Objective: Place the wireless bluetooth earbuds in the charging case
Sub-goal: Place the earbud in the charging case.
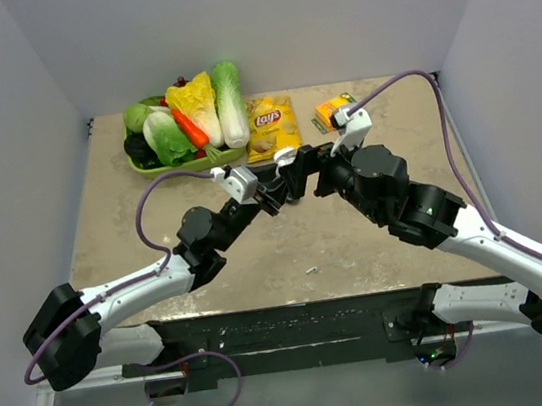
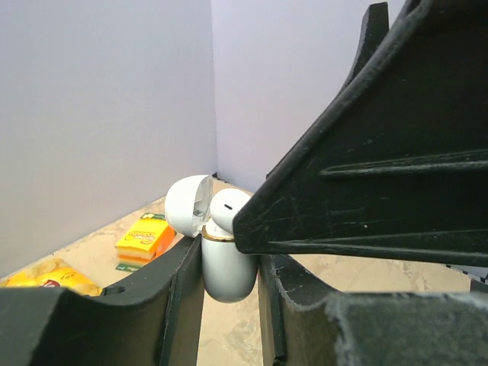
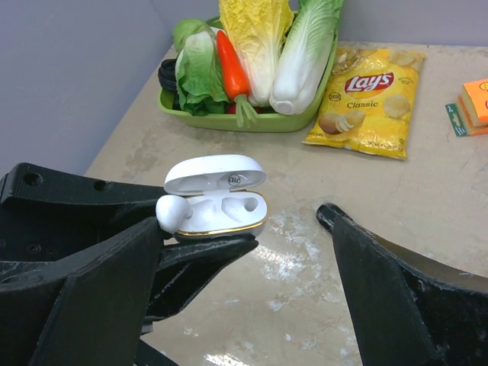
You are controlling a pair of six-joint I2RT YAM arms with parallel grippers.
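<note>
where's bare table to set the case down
Bare tabletop lies between the green tray and the left arm, and on the near strip around the white scrap. Crowded along the far edge: tray, chip bag, orange box.

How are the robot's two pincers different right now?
The left pincer is shut, squeezing the white charging case; the right pincer is wide open. The left pincer holds something; the right pincer grips nothing, just straddling the case. Both are black and meet over the middle of the table.
</note>
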